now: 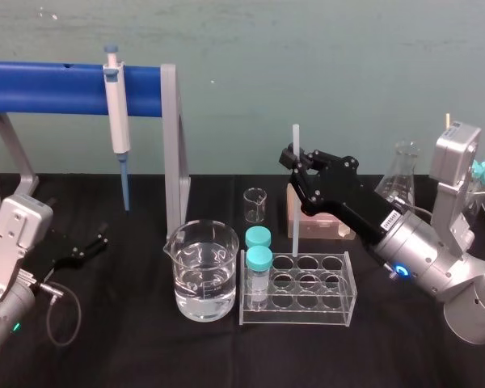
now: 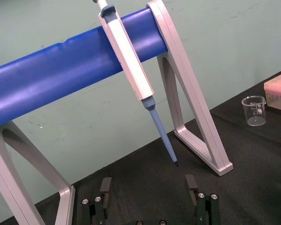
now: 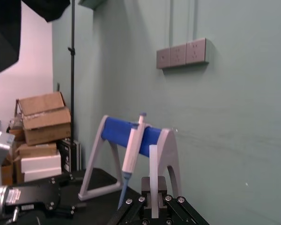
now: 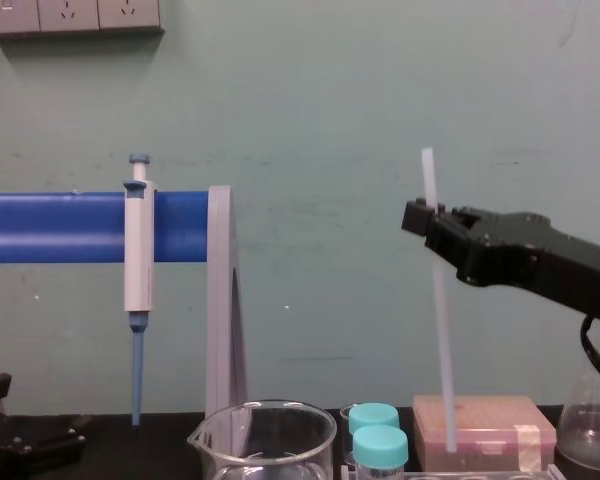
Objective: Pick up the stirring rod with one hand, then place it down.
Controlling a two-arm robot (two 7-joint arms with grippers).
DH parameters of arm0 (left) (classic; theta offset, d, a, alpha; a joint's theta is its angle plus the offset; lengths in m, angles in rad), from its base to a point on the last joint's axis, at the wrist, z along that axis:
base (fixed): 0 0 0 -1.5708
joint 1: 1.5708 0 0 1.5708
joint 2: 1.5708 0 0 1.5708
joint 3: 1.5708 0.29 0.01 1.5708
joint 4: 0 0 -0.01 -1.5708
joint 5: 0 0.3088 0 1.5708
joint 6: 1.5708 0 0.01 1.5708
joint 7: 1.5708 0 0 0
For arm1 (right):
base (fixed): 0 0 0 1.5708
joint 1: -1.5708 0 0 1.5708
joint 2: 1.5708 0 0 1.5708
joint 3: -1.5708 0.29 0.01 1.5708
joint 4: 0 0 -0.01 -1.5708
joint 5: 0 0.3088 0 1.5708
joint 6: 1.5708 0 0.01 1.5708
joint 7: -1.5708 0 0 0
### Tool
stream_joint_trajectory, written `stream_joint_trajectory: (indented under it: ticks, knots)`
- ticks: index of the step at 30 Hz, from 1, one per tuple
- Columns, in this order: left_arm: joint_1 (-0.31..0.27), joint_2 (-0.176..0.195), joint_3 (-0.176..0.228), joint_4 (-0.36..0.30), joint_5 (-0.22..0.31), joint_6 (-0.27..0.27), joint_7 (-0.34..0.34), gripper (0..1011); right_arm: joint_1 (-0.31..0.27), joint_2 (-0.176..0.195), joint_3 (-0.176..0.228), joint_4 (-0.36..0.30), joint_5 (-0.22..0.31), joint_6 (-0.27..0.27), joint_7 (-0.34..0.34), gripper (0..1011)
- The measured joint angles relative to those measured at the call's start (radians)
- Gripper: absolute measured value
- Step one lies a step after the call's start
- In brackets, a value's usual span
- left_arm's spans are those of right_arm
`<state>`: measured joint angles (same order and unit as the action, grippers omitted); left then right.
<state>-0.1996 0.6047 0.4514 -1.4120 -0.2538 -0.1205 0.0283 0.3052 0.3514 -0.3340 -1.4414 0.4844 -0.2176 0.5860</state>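
right gripper (image 1: 295,167) clamped on the stirring rod (image 1: 293,222) near its top, rod pretty much upright, lower end at the middle of the back edge of the clear tube rack (image 1: 345,299), left gripper (image 1: 93,242) parked far left on the black table (image 1: 145,356), jaws wide apart

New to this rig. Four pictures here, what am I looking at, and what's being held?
It's a two-armed robot at a black table. The pictures come from cameras on its head, its chest and each wrist. The right gripper, reaching in from the right, has its jaws shut on the stirring rod, held upright at the test-tube rack. The left gripper rests open at the table's left. Also there: a beaker of clear liquid and a pipette hanging on a blue stand.
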Motion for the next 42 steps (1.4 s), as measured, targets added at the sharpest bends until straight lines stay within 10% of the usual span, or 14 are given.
stream_joint_trajectory:
  ticks: [42]
  knots:
    - [0.000, 0.000, 0.000, 0.000, 0.000, 0.000, 0.000, 1000, -0.001, -0.034, 0.003, 0.130, -0.097, -0.046, -0.090, 72]
